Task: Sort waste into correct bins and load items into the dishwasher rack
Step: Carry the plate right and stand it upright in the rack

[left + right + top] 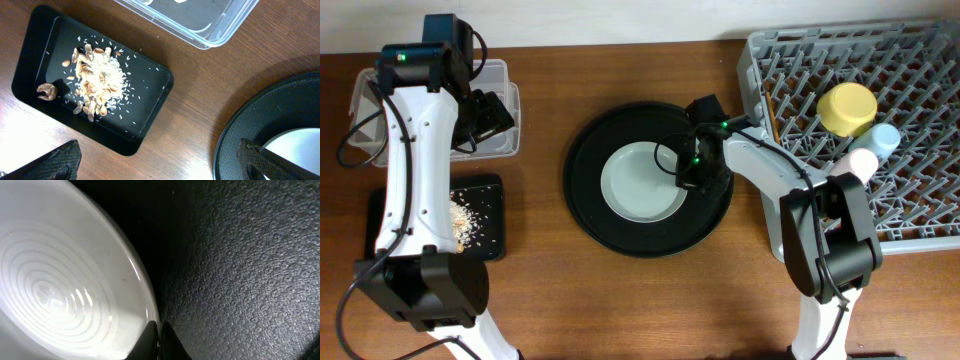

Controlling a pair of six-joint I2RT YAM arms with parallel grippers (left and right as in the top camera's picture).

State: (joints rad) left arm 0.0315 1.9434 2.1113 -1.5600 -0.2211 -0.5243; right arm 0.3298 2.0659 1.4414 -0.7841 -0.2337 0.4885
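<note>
1. Right gripper [159, 341] jaws clamped on rim of pale grey-green round plate [60, 280] in large round black tray [240, 270]; clamp visible only from wrist.
2. Left gripper [488, 112] jaws apart over clear plastic box [500, 75], far left.

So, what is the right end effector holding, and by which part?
Right end effector pinches the pale grey-green plate by the rim nearest the dishwasher rack.

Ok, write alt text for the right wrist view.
The right hand pinches the rim of a pale plate, its two dark fingertips closed together at the bottom centre. The plate, ringed with concentric grooves, fills the left. It sits on a textured black tray that fills the right.
</note>
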